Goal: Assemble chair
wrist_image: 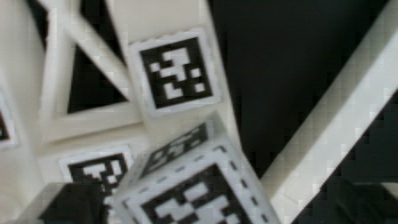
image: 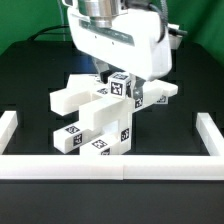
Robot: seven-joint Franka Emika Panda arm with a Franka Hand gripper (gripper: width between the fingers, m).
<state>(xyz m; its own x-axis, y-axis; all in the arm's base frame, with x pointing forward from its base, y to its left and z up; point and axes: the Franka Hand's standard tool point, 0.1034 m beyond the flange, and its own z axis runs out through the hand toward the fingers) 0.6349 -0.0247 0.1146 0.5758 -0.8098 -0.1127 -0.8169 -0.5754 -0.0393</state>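
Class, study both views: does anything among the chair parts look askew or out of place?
Yes. The chair sits as a tilted cluster of parts on the table, not squarely upright, and one block juts out toward the exterior view's left. Nothing looks broken.

The chair parts (image: 100, 115) are white blocky plastic pieces with small black-and-white square tags. They stand together in one stepped cluster just behind the middle of the front border rail (image: 110, 165), near it but apart from it. The flat panel (image: 72, 97) juts out tilted on the side away from that rail, toward the exterior view's left, while the tagged block ends (image: 100, 146) sit lowest and nearest the rail, and a tagged upright piece (image: 121, 86) rises highest. In the wrist view the X-braced frame (wrist_image: 71, 70) shows crossing bars beside a tag, and a blurred tagged block (wrist_image: 196, 190) is tilted in front of it.
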